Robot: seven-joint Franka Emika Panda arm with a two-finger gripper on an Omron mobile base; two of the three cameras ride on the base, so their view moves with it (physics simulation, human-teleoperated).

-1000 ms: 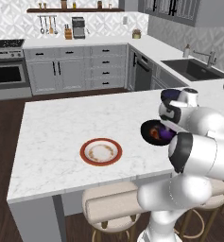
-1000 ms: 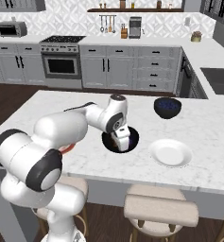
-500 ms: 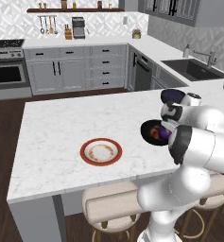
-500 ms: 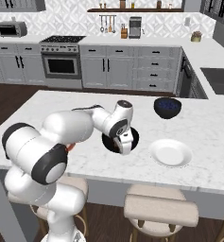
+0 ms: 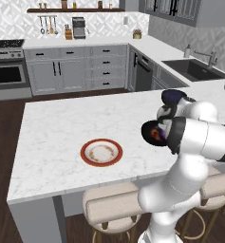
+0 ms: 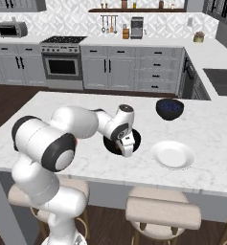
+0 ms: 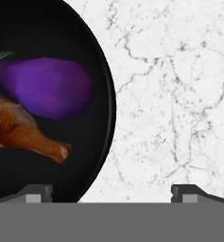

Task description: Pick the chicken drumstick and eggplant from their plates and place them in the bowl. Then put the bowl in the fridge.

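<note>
White marble counter (image 5: 61, 137), grey-veined, set as an island over a dark wood floor (image 5: 4, 123); padded stools (image 6: 163, 213) tucked along its near side. Behind it a run of grey cabinets (image 6: 134, 67) with black handles, a steel oven (image 6: 62, 67), a patterned tile wall with a wooden shelf (image 6: 139, 9) and hanging utensils. A sink (image 5: 194, 69) is set in the side worktop.

On the counter, the black bowl (image 7: 97, 56) sits near the middle. Inside it lie the eggplant (image 7: 49, 85) — purple, glossy, green stem at one end — and the chicken drumstick (image 7: 26, 134), touching along their sides, the drumstick's thin bone end pointing toward the bowl's rim.

The red-rimmed plate (image 5: 101, 152) lies well apart from the bowl, with only faint smears in its cream centre. The white plate (image 6: 172, 154) lies just beside the bowl, bare. A smaller dark blue bowl (image 6: 169, 108) stands further back, near the far edge.

The pincer (image 7: 111, 193) hovers low over the bowl's rim — jaws spread wide, one tip above the bowl's black interior, the other above bare marble, nothing between them. In the right base view the pincer (image 6: 128, 146) points down at the bowl's near side.
</note>
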